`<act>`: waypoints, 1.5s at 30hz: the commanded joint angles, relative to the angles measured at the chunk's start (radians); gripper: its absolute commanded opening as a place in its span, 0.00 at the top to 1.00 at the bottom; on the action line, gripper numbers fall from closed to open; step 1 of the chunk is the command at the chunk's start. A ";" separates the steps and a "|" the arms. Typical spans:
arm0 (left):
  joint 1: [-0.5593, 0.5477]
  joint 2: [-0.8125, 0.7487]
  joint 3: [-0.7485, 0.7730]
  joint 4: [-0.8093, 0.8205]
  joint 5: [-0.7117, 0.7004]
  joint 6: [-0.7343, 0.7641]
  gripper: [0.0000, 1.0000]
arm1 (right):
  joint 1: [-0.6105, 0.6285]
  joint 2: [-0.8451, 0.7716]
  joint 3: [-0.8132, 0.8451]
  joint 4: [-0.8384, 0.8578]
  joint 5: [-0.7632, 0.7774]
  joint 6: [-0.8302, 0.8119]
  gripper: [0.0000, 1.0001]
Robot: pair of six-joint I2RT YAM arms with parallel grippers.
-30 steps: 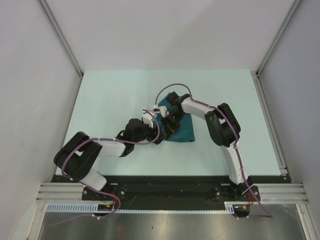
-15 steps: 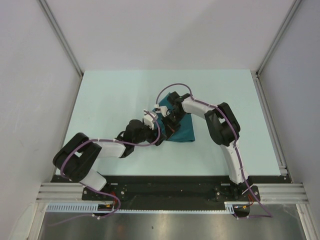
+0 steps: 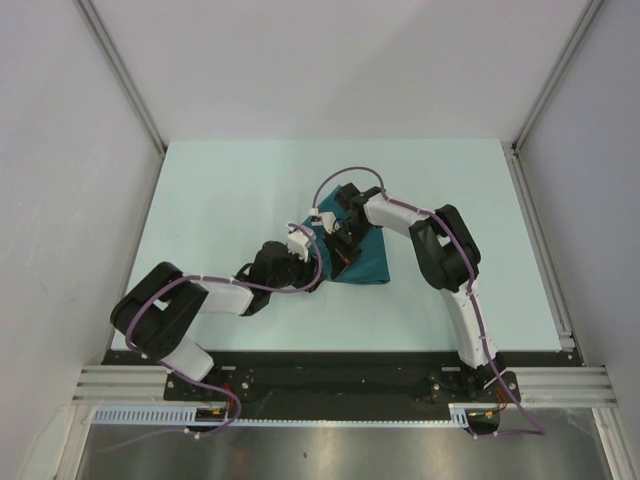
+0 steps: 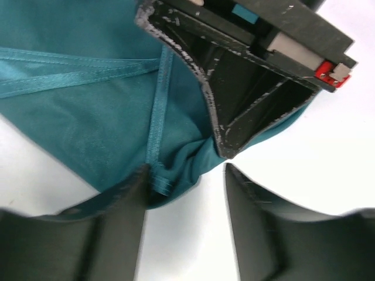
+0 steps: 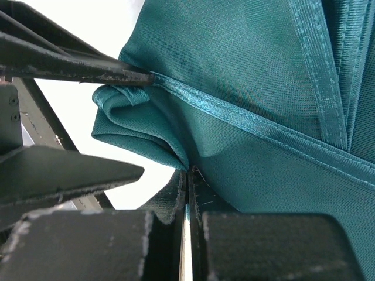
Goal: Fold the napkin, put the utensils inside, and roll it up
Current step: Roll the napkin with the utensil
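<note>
Pinching the napkin (image 5: 258,88) by a corner, the closed right tool (image 5: 187,172) apparently steadied it so the part-open left tool (image 4: 186,170) could grab the hem.

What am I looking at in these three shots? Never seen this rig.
Two robot arms are bolted at the near edge of a pale table. The wide picture comes from a fixed camera above and behind them; each close-up comes from a camera on one wrist. On the table lies a folded teal napkin. The right arm has its jaws shut, pinching a fold of it. The left arm has its jaws open, the napkin's corner between them, not clamped.
</note>
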 commanded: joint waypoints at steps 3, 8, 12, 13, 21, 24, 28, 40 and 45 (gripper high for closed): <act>-0.011 0.007 0.011 -0.002 -0.043 -0.011 0.51 | -0.008 0.036 0.013 -0.014 0.026 -0.014 1.00; -0.011 0.010 0.008 0.009 -0.036 -0.014 0.62 | -0.009 0.040 0.015 -0.019 0.019 -0.014 1.00; -0.013 0.025 0.011 0.009 -0.018 -0.020 0.88 | -0.011 0.037 0.013 -0.019 0.010 -0.016 1.00; -0.011 0.028 0.013 0.009 -0.010 -0.023 0.93 | -0.011 0.036 0.015 -0.019 0.002 -0.016 1.00; 0.025 0.000 -0.035 0.030 0.008 -0.119 1.00 | -0.052 -0.065 -0.023 0.013 -0.095 0.000 0.45; 0.068 0.000 -0.046 0.064 0.077 -0.187 1.00 | -0.071 -0.153 -0.054 0.050 -0.075 0.018 0.36; 0.116 0.020 -0.061 0.127 0.169 -0.274 1.00 | -0.084 -0.269 -0.162 0.137 -0.003 0.062 0.34; 0.240 0.120 -0.017 0.112 0.347 -0.440 1.00 | 0.001 -0.648 -0.558 0.524 0.469 0.147 0.32; 0.291 0.132 0.020 0.055 0.376 -0.452 1.00 | 0.121 -0.710 -0.661 0.591 0.811 0.132 0.28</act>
